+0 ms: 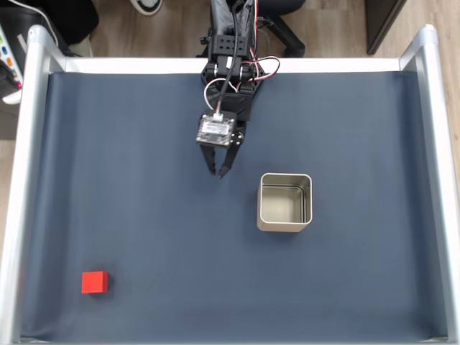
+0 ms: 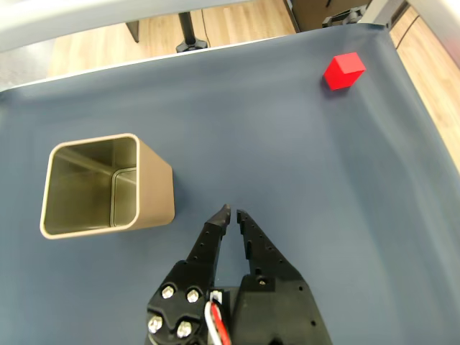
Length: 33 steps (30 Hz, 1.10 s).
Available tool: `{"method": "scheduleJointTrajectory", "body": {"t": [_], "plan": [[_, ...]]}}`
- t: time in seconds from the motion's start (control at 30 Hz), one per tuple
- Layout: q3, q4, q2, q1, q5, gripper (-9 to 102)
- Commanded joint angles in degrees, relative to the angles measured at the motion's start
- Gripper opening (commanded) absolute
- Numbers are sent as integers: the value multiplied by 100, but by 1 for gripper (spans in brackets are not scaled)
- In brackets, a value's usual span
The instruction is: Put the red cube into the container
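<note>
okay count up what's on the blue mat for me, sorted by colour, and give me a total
Red: 1, the cube
Silvery-beige: 1, the tin
Total: 2

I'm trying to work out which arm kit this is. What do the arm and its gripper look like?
The arm is black plastic, with red, white and black cables looping over its upper links. A small dark camera module with a pale label sits on the wrist. The gripper has two tapering black fingers with rows of small holes, and silver screws at the base.
</note>
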Motion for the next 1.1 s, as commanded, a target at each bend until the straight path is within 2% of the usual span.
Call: {"method": "scheduleJointTrajectory", "body": {"t": [0.0,0.3,0.57,0.7,0.97,1.07], "plan": [[-896,62,-545,255,-185,0],[-3076,967,-2443,1187,-809,0],[-4623,984,-3973,2118,-1477,0],[-5186,835,-4605,2417,-1837,0],[-6275,360,-6047,2733,-1802,2],[-6486,-62,-6495,2856,-1811,6]]}}
